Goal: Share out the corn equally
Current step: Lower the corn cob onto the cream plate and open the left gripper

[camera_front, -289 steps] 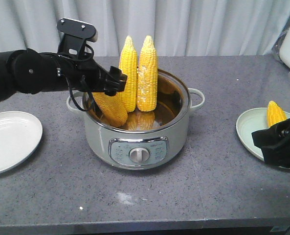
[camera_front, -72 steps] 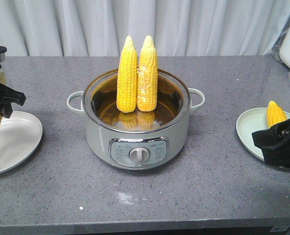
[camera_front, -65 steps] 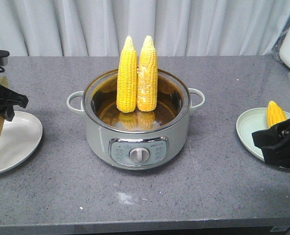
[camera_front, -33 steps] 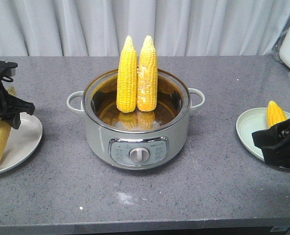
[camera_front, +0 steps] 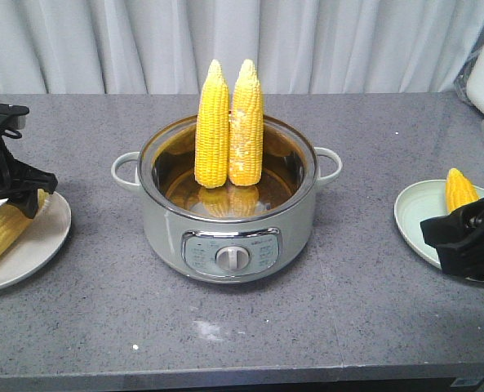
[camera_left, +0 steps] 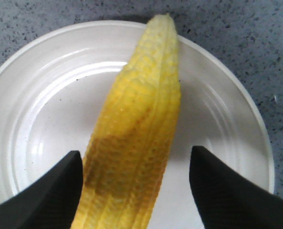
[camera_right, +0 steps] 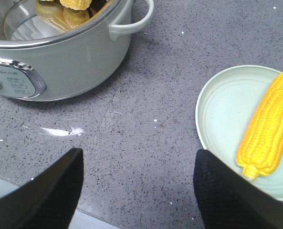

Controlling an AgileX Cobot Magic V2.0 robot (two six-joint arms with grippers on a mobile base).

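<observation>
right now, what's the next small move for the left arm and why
Probably lift the left gripper straight up: its jaws are open and the cob lies on the white plate, while two cobs stand in the pot.

Counter (camera_front: pixel 372 327): grey speckled stone, matte.
Curtain (camera_front: pixel 348 41): pale grey, pleated, behind the counter.
Light: soft, even, across the counter.

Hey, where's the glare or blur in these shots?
Left wrist view: glare streaks on the white round plate, and the pale yellow corn cob looks soft up close. Front view: the shiny inside of the pale green pot mirrors the two standing golden cobs. Right wrist view: reasonably sharp.
</observation>
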